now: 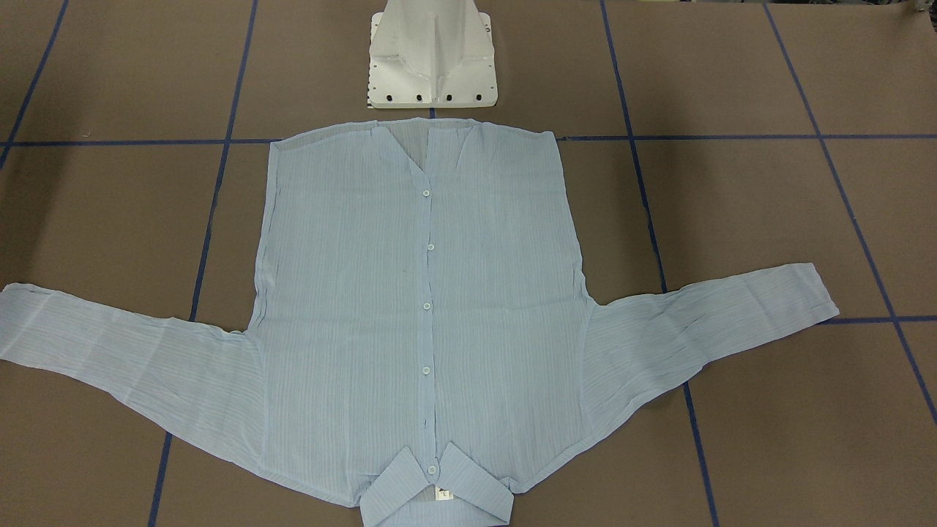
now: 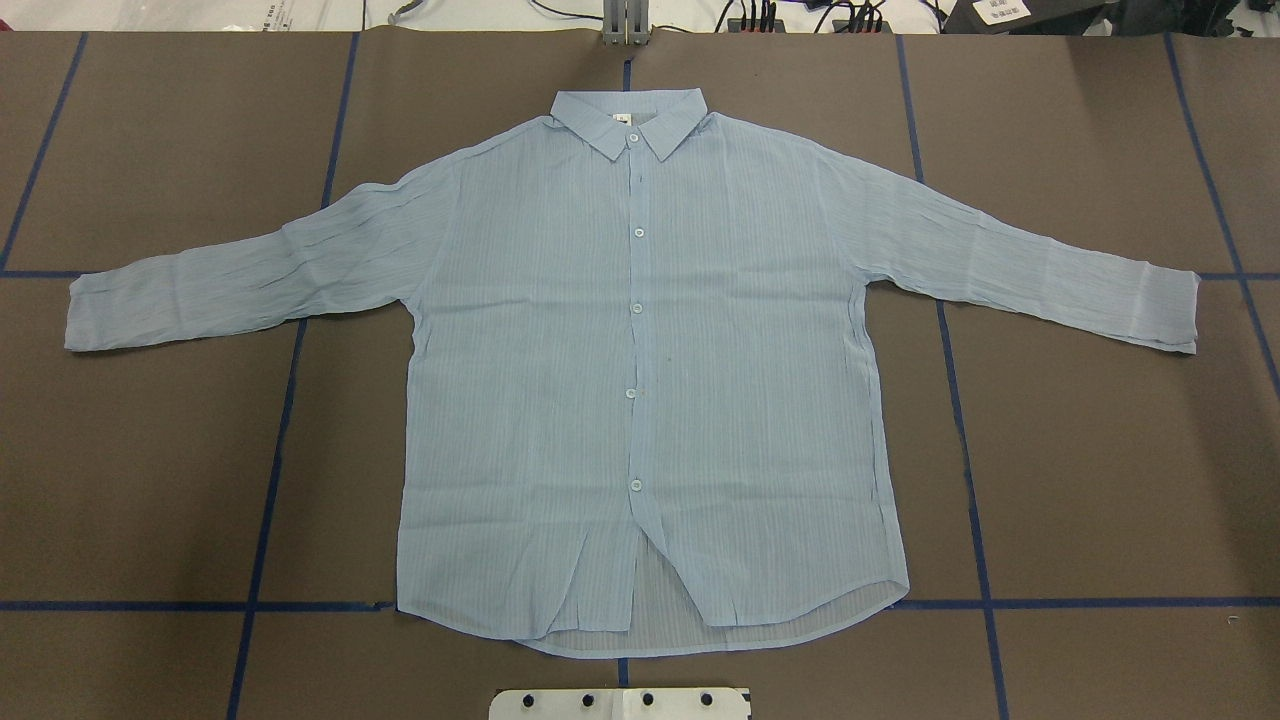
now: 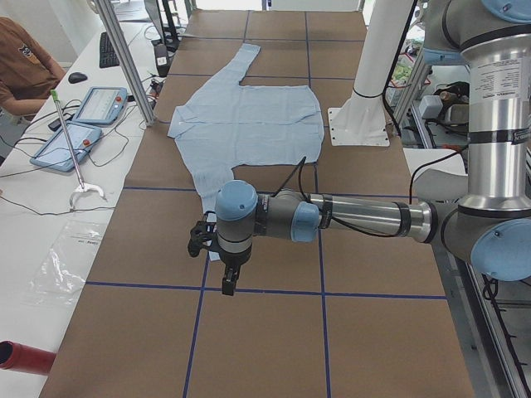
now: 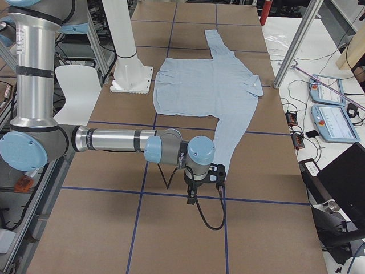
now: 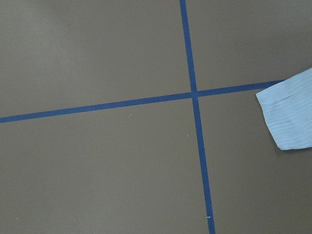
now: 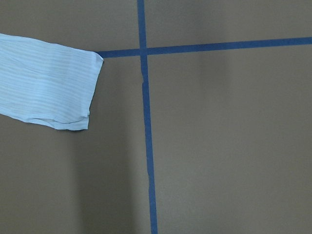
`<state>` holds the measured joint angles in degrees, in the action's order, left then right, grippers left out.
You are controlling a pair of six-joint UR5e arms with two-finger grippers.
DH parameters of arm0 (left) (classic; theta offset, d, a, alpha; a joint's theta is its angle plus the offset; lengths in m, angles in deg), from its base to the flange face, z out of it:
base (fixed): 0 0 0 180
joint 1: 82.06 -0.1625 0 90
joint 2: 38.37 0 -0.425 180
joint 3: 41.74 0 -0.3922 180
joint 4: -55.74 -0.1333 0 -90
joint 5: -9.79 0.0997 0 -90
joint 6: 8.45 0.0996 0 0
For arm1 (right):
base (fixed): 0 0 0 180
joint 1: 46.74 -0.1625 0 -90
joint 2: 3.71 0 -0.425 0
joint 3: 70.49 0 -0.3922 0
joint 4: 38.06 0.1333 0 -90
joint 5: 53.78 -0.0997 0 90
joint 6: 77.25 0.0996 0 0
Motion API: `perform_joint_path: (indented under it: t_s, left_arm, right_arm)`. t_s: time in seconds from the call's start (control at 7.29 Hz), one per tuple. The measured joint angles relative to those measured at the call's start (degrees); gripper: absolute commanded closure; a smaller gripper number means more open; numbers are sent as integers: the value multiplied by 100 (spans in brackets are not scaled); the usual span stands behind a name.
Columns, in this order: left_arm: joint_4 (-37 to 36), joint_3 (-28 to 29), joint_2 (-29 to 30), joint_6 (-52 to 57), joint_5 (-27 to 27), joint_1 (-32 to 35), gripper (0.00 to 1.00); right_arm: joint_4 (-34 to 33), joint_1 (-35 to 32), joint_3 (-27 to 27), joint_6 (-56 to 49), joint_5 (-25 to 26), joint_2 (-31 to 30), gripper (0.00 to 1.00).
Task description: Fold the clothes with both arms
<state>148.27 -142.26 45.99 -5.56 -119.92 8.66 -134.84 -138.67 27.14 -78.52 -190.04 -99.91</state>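
Front-facing view: the shirt point(image 1: 424, 307) lies flat and buttoned at frame centre on the tabletop point(image 1: 768, 219), with the collar at the bottom edge and the sleeves spread left and right.

Overhead view: the collar is at top centre, and no arm shows.

Left side view: the left pincer point(image 3: 227, 284) hangs at lower centre; I cannot tell how far open it is.

Right side view: the right pincer point(image 4: 192, 198) is likewise unreadable.

Wrist views: the left cuff point(image 5: 290, 117) sits at the right edge, the right cuff point(image 6: 48, 87) at upper left.

The thin cloth could slip or bunch if a grip catches only one layer or the arms lift unevenly.
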Motion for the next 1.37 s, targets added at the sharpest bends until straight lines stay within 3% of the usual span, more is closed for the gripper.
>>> perform_joint_path:
  t_s: [0.55, 0.96, 1.1, 1.37]
  left_arm:
    - [68, -80, 68, 33, -10, -2, 0]
    - [519, -179, 110, 29, -51, -35, 0]
    - [736, -125, 95, 27, -277, -43, 0]
    - [893, 96, 334, -2, -887, -72, 0]
  right_arm:
    - [56, -11, 30, -3, -66, 81, 0]
    - [175, 155, -127, 8, -61, 755, 0]
    - [596, 346, -391, 33, -49, 919, 0]
    - [2346, 691, -1440, 381, -71, 1024, 0]
